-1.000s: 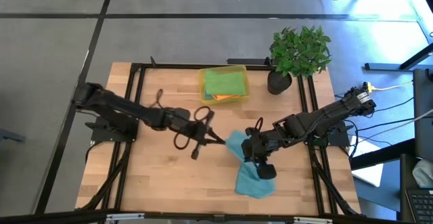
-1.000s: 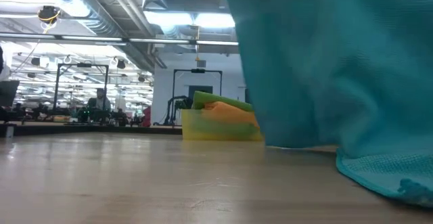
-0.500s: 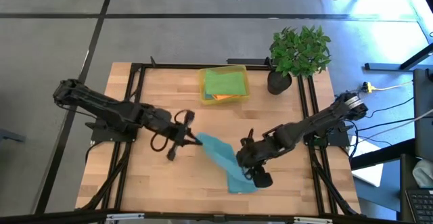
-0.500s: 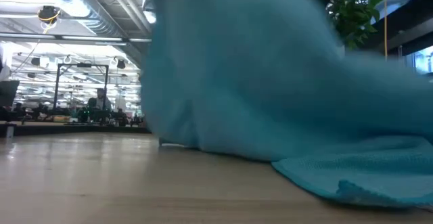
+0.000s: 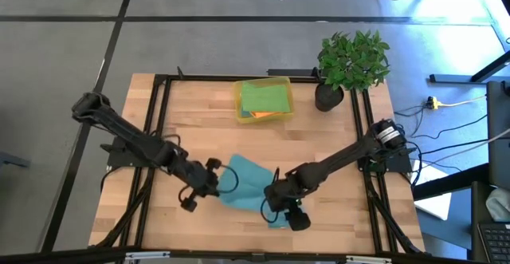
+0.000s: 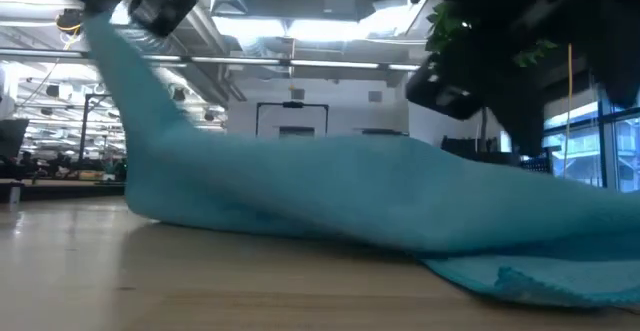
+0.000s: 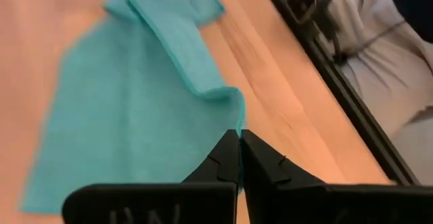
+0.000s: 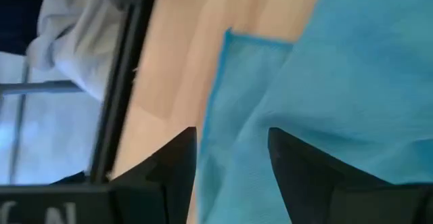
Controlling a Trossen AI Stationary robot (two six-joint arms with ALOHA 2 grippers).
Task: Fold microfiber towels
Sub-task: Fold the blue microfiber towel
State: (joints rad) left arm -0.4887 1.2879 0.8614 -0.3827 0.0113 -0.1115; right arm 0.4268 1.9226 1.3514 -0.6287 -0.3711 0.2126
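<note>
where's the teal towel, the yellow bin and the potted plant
teal towel [image 5: 249, 182], high view, middle of the cloth between the two arms
yellow bin [image 5: 239, 103], high view, its left wall
potted plant [image 5: 353, 58], high view, its leaves

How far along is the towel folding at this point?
Done: a green towel lies flat on top of an orange one in the yellow bin. In hand: the teal towel is draped across the table front, the shut left gripper pinching one corner, the right gripper open over the other end. Left: finishing this fold and binning it.
</note>
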